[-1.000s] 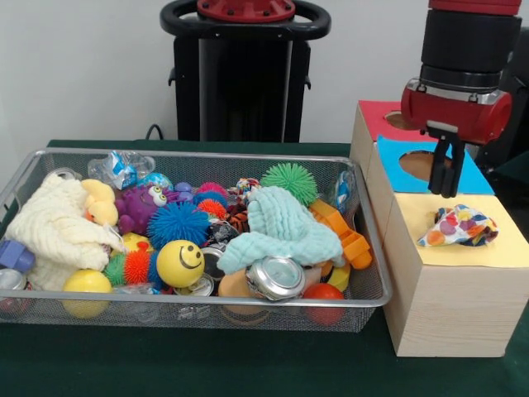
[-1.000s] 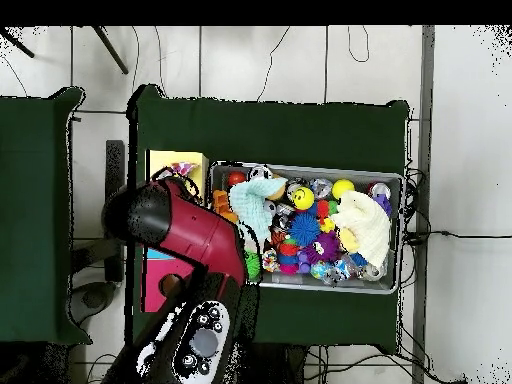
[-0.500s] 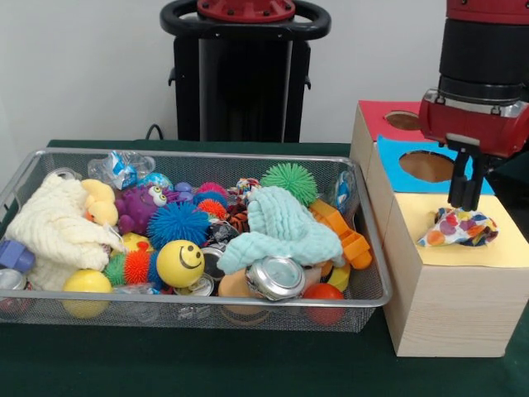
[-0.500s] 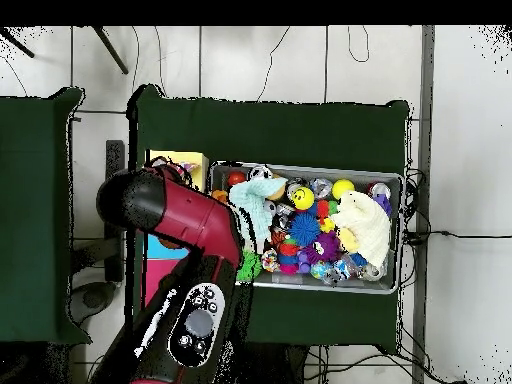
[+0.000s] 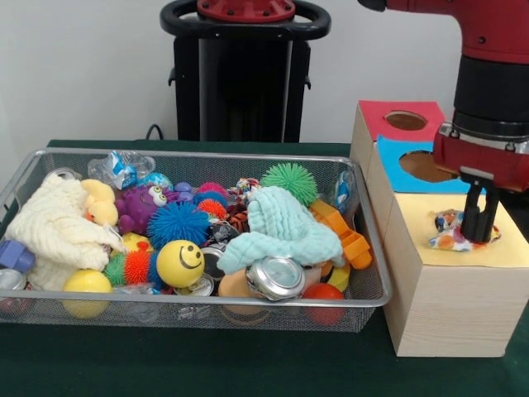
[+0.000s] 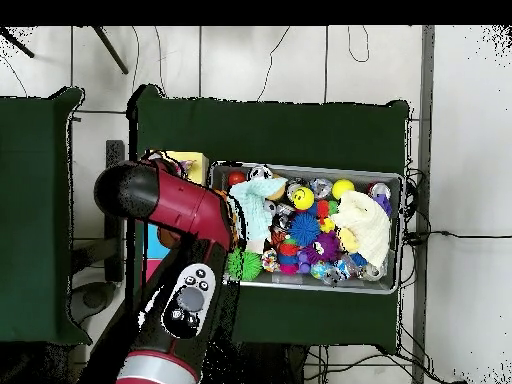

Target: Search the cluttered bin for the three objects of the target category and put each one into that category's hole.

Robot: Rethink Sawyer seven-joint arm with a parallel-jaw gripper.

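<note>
Pincer (image 5: 479, 238) lowered onto blotched fabric piece (image 5: 451, 231), yellow panel (image 5: 421, 219) edges bare

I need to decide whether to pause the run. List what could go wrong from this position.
1. The gripper is down on the spotted fabric piece, which lies bunched on the yellow panel; no hole shows beneath it, so pushing may only pin or drag it.
2. The gripper is shut and not grasping the cloth, so lifting might leave it on the box.
3. The arm hides part of the box from overhead, so that view cannot fully check the outcome.
</note>
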